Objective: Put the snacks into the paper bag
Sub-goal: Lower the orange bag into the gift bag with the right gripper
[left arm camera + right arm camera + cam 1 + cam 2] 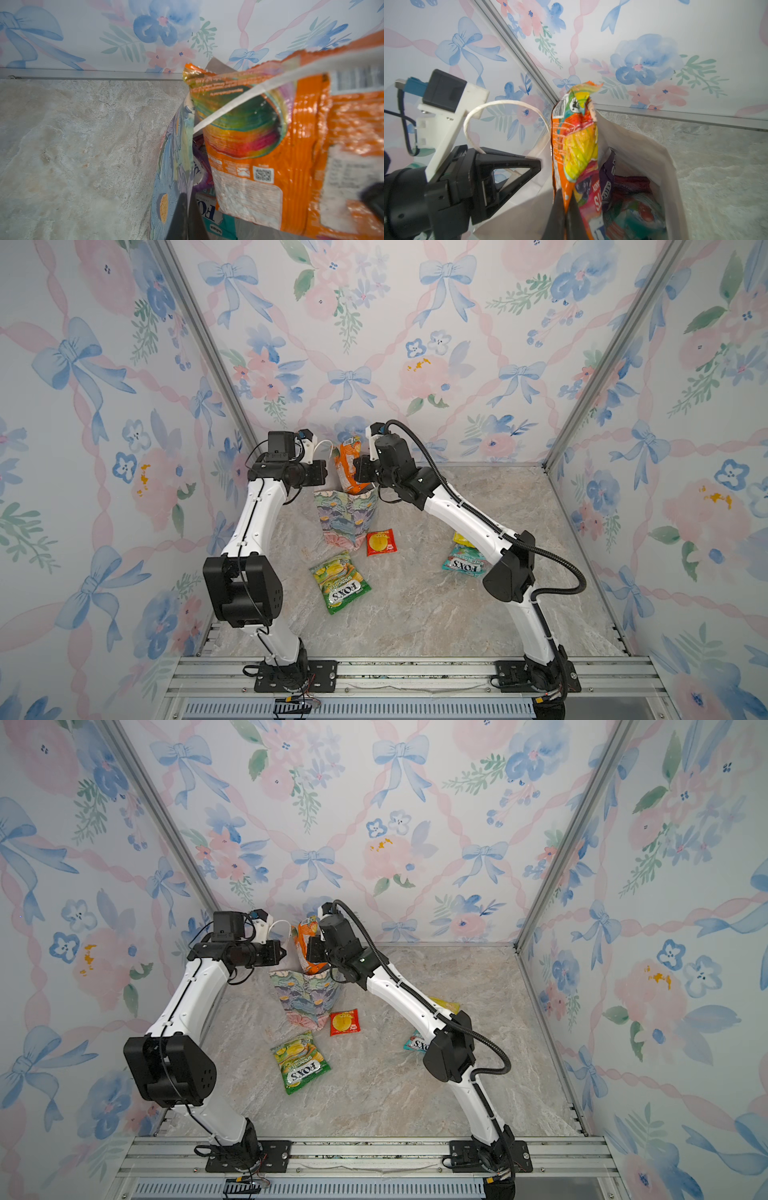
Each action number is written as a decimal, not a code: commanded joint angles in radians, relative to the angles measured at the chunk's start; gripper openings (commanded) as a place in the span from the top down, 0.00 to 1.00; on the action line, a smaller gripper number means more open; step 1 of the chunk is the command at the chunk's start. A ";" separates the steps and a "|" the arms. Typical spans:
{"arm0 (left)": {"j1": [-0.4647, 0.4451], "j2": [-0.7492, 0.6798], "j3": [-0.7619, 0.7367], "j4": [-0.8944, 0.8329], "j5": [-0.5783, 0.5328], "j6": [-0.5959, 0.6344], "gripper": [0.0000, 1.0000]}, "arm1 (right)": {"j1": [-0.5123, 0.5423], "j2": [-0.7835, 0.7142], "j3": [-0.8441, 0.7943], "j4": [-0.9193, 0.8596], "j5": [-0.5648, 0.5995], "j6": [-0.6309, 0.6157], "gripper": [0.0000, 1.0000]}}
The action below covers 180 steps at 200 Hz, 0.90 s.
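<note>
The flowered paper bag (347, 518) (305, 998) stands upright at the back of the table. My left gripper (188, 197) (326, 472) is shut on the bag's left wall at the rim. My right gripper (566, 193) (358, 473) is shut on an orange packet (571, 133) (291, 166) (348, 466). The packet's lower part sits in the bag's mouth and its top sticks out above. Purple (607, 176) and teal (633, 214) packets lie inside. On the table lie a green packet (340, 581), a small red packet (380, 542), a teal packet (463, 562) and a yellow bag (462, 538).
The bag's white cord handle (500, 106) arches over my left gripper. The back wall (415, 364) rises just behind the bag. My right arm's forearm (469, 514) passes over the teal and yellow packets. An aluminium rail (395, 672) edges the table's front.
</note>
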 commanded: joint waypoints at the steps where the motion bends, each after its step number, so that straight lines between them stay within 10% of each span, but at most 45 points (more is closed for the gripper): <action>1: 0.011 -0.014 -0.015 -0.010 0.004 0.010 1.00 | 0.015 -0.092 -0.061 0.089 0.002 0.023 1.00; 180: 0.012 -0.014 -0.016 -0.010 0.000 0.010 1.00 | 0.016 -0.199 -0.290 0.222 -0.016 0.091 1.00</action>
